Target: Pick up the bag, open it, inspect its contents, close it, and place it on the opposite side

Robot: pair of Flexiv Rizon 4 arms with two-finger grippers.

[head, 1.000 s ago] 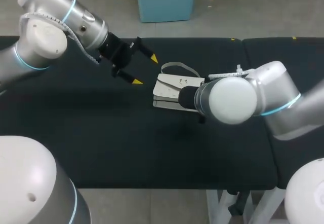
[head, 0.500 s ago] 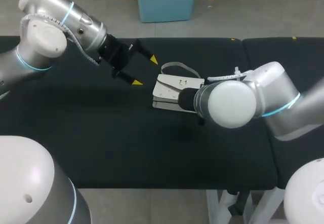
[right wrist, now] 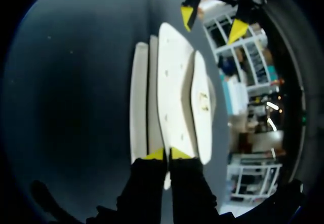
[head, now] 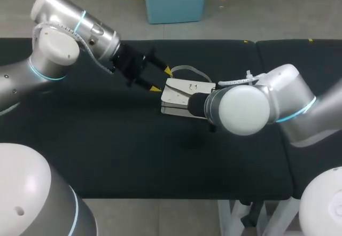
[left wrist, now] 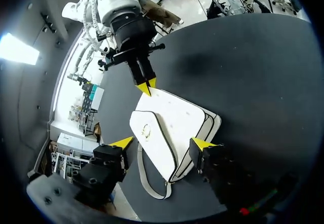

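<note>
A flat white bag [head: 179,93] with a grey strap [head: 188,69] lies on the black table [head: 96,140]. My left gripper [head: 162,79] is at the bag's left end, tilted down towards it. In the left wrist view that gripper [left wrist: 162,144] is open, its yellow tips on either side of the bag [left wrist: 169,125], with the strap [left wrist: 149,181] looping under it. My right gripper [right wrist: 166,154] is shut on the right end of the bag [right wrist: 174,97]; in the head view the right arm's wrist hides it. Across the bag, the left gripper [right wrist: 211,22] faces it.
The table runs wide to the left and front of the bag. A seam [head: 257,52] divides the tabletop at the right. My right arm's wrist [head: 243,108] hangs over the bag's right end.
My left arm has moved right and down to the bag, so its fingers now flank the bag's left end, slightly closer together. The right arm and bag have stayed put.
</note>
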